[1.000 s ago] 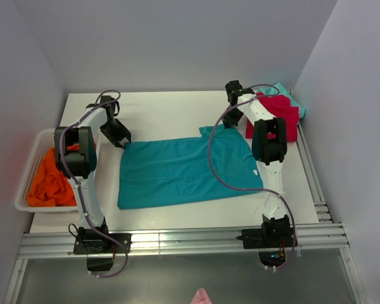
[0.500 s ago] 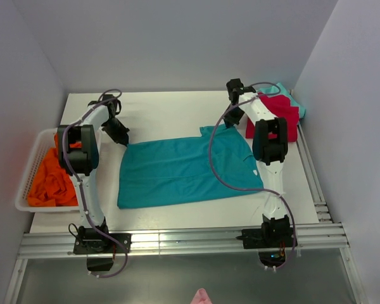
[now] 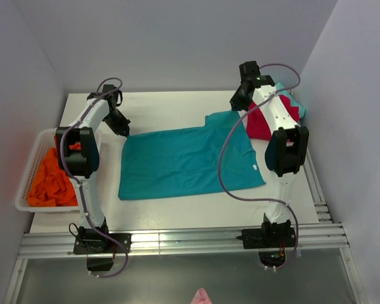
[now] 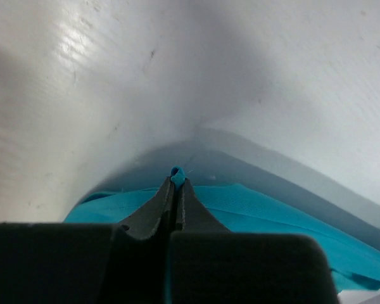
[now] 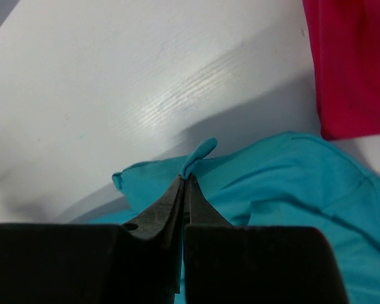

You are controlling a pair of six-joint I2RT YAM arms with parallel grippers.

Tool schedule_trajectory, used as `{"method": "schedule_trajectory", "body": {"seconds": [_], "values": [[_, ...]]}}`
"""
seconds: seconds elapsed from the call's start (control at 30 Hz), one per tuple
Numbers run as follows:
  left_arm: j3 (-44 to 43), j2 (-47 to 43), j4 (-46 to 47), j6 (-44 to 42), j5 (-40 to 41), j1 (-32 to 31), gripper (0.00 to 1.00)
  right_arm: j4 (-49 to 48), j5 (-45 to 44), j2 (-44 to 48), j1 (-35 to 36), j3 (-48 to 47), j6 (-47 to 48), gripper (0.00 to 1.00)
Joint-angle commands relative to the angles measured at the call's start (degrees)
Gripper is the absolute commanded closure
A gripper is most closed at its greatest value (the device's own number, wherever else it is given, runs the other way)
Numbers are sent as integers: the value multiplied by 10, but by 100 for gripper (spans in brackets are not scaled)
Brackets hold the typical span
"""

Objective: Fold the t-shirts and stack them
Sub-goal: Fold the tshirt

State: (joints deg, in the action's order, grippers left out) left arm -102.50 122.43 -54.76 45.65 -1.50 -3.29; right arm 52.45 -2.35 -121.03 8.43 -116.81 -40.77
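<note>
A teal-blue t-shirt [image 3: 180,161] lies spread across the middle of the white table, its white neck label at the right edge. My left gripper [image 3: 121,128] is shut on the shirt's far left corner; a small tuft of teal-blue t-shirt [image 4: 177,173] pokes out above the fingertips of the left gripper [image 4: 177,183]. My right gripper [image 3: 235,105] is shut on the far right corner, which is lifted off the table; a fold of the teal-blue t-shirt [image 5: 291,183] sticks up from the right gripper [image 5: 187,180]. A folded red t-shirt [image 3: 266,120] lies on a light-teal one [image 3: 285,90] at the back right.
A white basket [image 3: 26,174] at the table's left edge holds a crumpled orange t-shirt [image 3: 49,180]. Grey walls close in the back and both sides. The red t-shirt [image 5: 354,63] lies close to the right gripper. Metal rails [image 3: 190,239] run along the near edge.
The left gripper has closed on the shirt's far left corner. Both grippers have moved toward the back wall, pulling the shirt's far edge up and back; the right arm has swung further right.
</note>
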Motion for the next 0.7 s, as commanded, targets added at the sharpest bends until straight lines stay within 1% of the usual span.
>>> {"method": "schedule_trajectory", "body": {"seconds": [0.0,0.07,0.1,0.2,0.33,0.47,0.53,0.57,0.63,0.67], "values": [[14,-69,-16,14,12,-13,100,-23,5,61,-3,60,10,100],[37,-94,-15,19,12,-18,100,-37,7,99,-3,109,11,100],[45,-111,-15,20,32,-20,100,-42,7,125,-4,124,12,100],[72,-137,-19,26,43,-29,100,-56,8,177,-3,184,17,100],[120,-206,-17,38,67,-41,100,-70,9,248,-4,265,22,100],[207,-271,-9,64,82,-54,100,-86,3,322,-4,372,25,100],[241,-315,-2,73,91,-61,100,-90,2,366,-4,409,24,100],[275,-329,1,83,96,-70,100,-93,3,380,-5,445,24,100],[312,-366,10,95,105,-79,100,-103,5,419,-6,486,19,100],[351,-378,14,108,118,-89,100,-106,5,441,-6,527,15,100]]}}
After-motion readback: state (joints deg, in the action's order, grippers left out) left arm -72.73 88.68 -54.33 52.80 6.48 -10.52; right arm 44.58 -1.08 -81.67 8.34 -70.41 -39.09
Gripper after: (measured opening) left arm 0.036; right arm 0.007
